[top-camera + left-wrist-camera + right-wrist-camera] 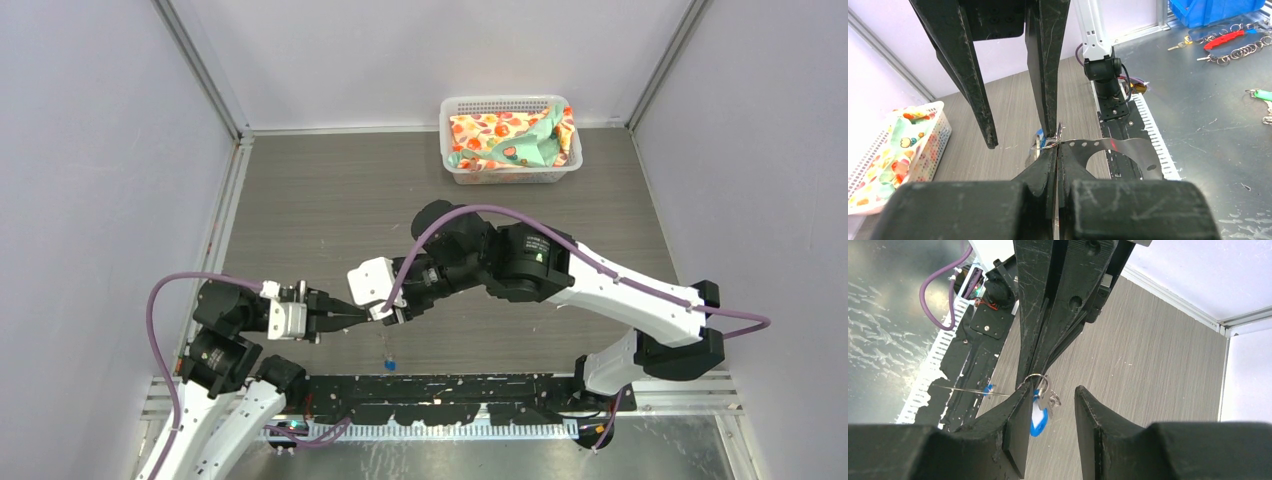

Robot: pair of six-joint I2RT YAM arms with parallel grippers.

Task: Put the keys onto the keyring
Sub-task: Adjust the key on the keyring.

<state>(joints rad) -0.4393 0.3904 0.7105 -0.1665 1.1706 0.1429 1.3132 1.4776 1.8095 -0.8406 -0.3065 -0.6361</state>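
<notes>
Two keys show, each with a glossy blue plastic head. The first key [1038, 418] hangs from a small silver split ring [1040, 381], and we see its head lying against the inner face of one finger of the right gripper [1053, 392]. The second key [989, 388] sits further out on the keyring [963, 388], which reads here as one hair-thin, straight silvery line. From above, that line drops towards the near edge of the table [320, 200] with a blue head at its end.

One left gripper [1034, 374] meets this cluster: its two scuffed black fingers are pressed flat together, clamped on the keyring where the split ring hangs. The right gripper's blunt fingers stand apart, pinching nothing. In the left wrist view a shiny silver band [1113, 146] curves away from the tips; we cannot tell whether it is the same ring.

Both arms are white and black, each trailing one purple cable. The left arm is folded low, forearm pointing right; the right arm sweeps in from the right, wrist bent down.

Beyond, one white lattice basket [500, 101] holds a flowered cloth [500, 135] on the grey wood-grain table.
</notes>
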